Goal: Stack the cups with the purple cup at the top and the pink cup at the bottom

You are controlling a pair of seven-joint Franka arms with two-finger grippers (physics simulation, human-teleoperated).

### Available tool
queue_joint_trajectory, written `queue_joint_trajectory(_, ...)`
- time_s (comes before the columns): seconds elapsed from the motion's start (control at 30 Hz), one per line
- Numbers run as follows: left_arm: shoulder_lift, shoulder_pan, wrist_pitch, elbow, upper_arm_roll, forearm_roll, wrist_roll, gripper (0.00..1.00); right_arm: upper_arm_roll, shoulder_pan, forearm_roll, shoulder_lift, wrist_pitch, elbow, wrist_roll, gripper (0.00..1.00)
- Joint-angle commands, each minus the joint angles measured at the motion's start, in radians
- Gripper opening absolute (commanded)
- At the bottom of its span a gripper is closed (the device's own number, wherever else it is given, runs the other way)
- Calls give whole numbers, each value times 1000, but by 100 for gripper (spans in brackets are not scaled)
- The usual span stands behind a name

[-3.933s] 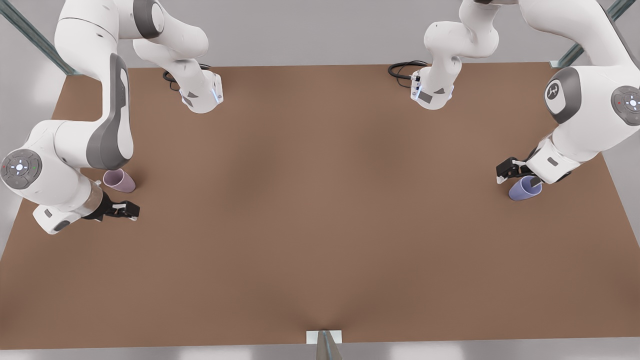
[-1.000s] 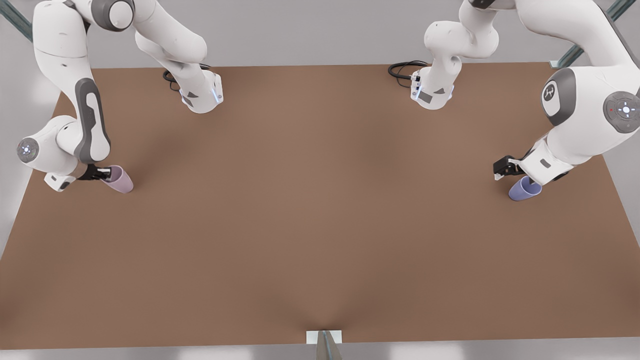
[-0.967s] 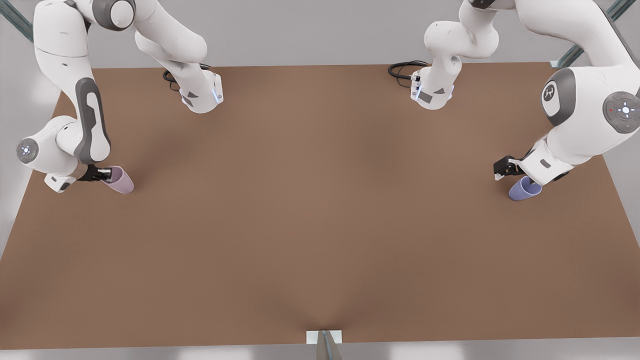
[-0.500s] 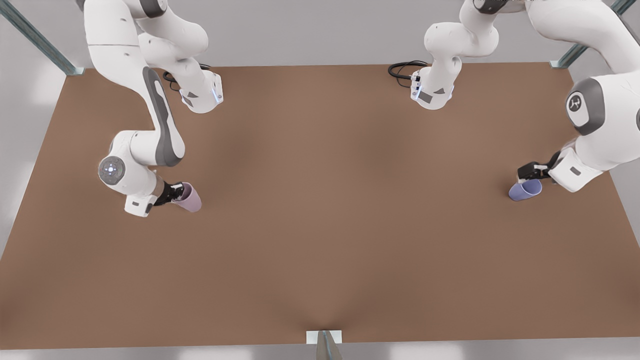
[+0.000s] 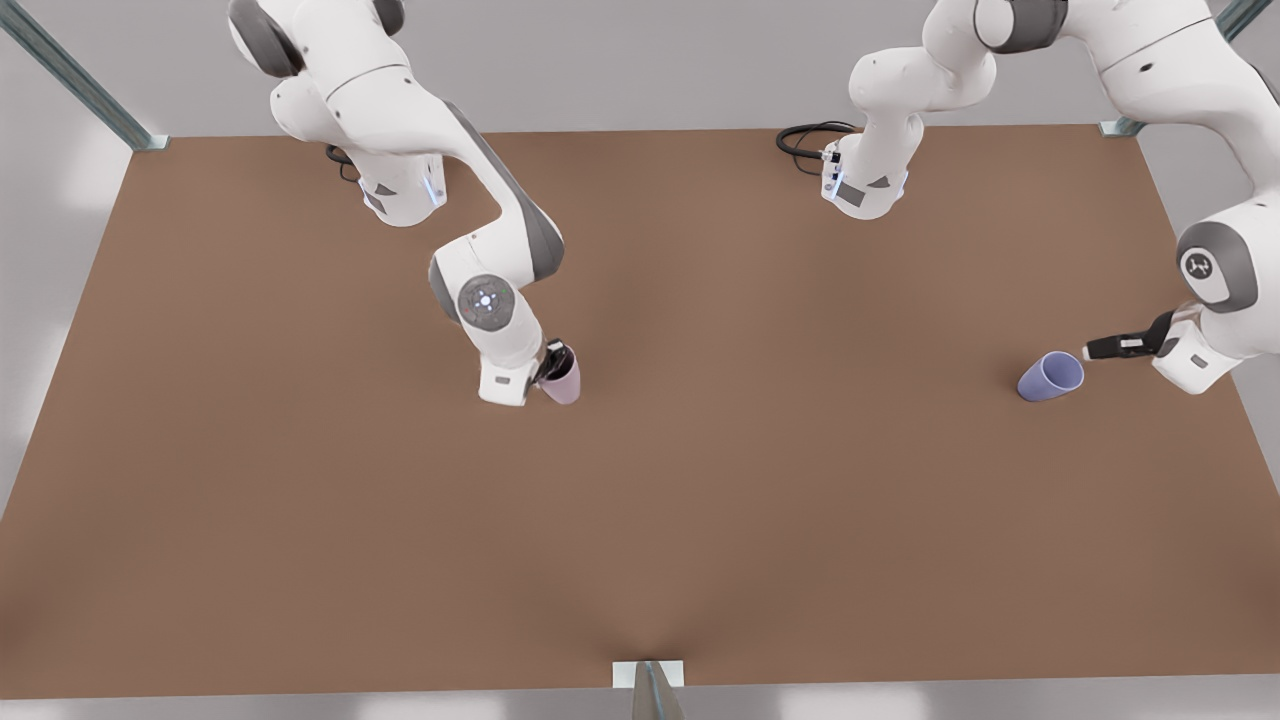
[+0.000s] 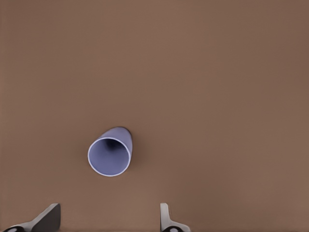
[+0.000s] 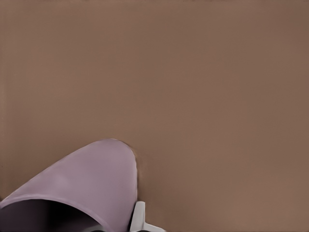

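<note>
Right hand [image 5: 556, 366] is clamped on the pink cup [image 5: 562, 381] at centre-left of the front view, over the surface [image 5: 700, 480]. Left hand [image 5: 1100, 348] has its fingers spread with nothing in them, just beside the purple cup [image 5: 1050, 377] standing at the right edge. Advice: set pink down upright and release gently before fetching purple.

Right end effector [image 5: 556, 362], clamped on pink cup [image 5: 563, 381], has carried it from worktop edge at front view's left to near middle. Earlier it hung open beside cup, then closed on rim. Left end effector [image 5: 1098, 349], earlier over purple cup [image 5: 1048, 377], has pulled back toward front view's right; now just beside cup, fingers [image 6: 166, 218] apart.
</note>
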Motion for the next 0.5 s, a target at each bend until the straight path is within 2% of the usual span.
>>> queue_joint_trajectory(0.0, 4, 10, 80, -23, 1, 1, 177, 100, 20, 28, -6, 36, -19, 48, 576, 21)
queue_joint_trajectory(0.1, 27, 37, 191, -69, 3, 1, 177, 100, 20, 113, -3, 126, -3, 143, 706, 21)
queue_joint_trajectory(0.2, 55, 68, 266, -109, 4, 1, 177, 100, 59, 136, -2, 232, 4, 262, 812, 21)
queue_joint_trajectory(0.4, 110, 108, 323, -131, 4, 1, 178, 100, 112, 196, -2, 342, 110, 324, 900, 21)
queue_joint_trajectory(0.47, 107, 115, 373, -192, 4, 1, 178, 100, 113, 202, -2, 355, 127, 324, 901, 21)
